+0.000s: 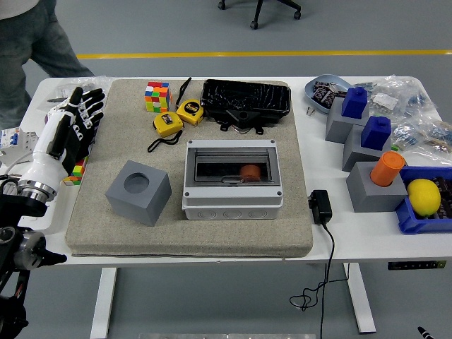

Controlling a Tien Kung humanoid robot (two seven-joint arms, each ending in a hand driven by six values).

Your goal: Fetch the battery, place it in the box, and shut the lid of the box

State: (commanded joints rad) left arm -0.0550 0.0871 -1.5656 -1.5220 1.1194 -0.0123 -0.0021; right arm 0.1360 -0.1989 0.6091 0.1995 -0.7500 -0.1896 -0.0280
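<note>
The grey box (pixel 232 200) stands in the middle of the beige mat (pixel 289 233). Its see-through lid (pixel 212 164) lies down over the opening. The brown battery (pixel 248 171) shows inside, under the lid. My left hand (pixel 74 120) is white with black fingertips. It is raised over the table's left edge, well left of the box, with its fingers spread and holding nothing. My right hand is out of view.
A grey cube with a round hole (pixel 138 191) sits left of the box. Behind the box are a colour cube (pixel 157 97), two yellow tape measures (pixel 178 118) and a black tray (pixel 246 99). A black adapter (pixel 319 206) lies to the right. A person (pixel 35 42) stands at the far left.
</note>
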